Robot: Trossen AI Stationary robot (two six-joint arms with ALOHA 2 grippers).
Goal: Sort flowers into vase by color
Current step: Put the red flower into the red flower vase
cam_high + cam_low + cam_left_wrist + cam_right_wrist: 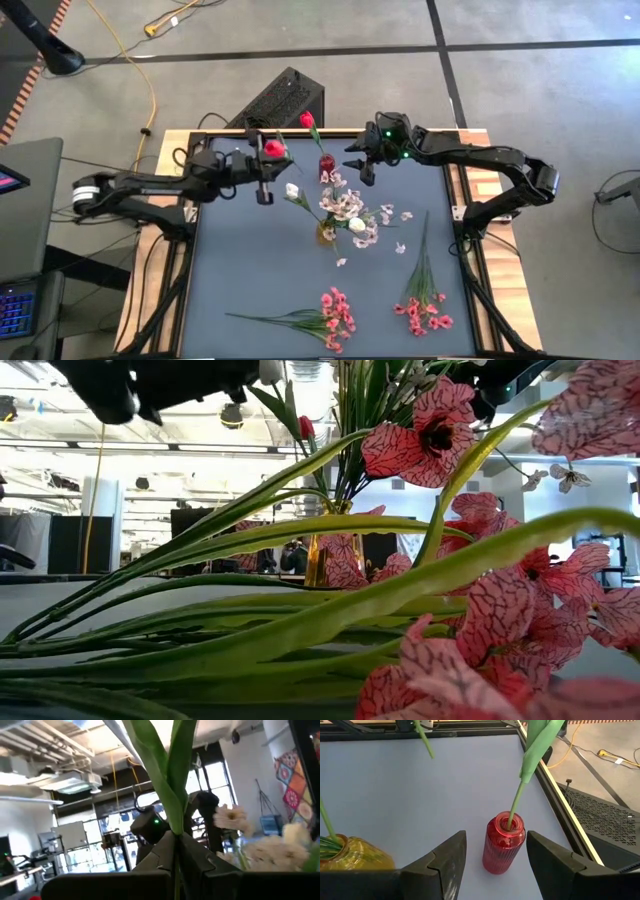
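Observation:
My left gripper (pixel 262 160) (pixel 176 836) is shut on a red rosebud flower (pixel 274 148), held above the table's far left part. A red vase (pixel 327 166) (pixel 504 842) stands near the far edge; it holds another red flower (pixel 307 120), whose stem sticks into its mouth. My right gripper (pixel 362 170) (pixel 496 836) hangs open just right of the red vase, touching nothing. At the table's middle, a yellow vase (pixel 327 232) (pixel 350 856) holds pale pink-white and white blossoms (pixel 345 205). Two bright pink sprays (pixel 335 315) (pixel 425 310) lie flat near the front edge. My left gripper pinches the flower's green stem (pixel 176 851) between its two fingers, just below where the long leaves (pixel 167 775) branch off. The fingers slant upward toward the table's right. The flower is lifted clear of the table, its leaves rising past the fingertips.
Loose pale petals (pixel 400 247) lie right of the yellow vase. The pink sprays fill the foreground of the low view (pixel 430 435). A black box (pixel 280 100) sits on the floor beyond the far edge. Bare blue mat (pixel 250 260) lies at the left.

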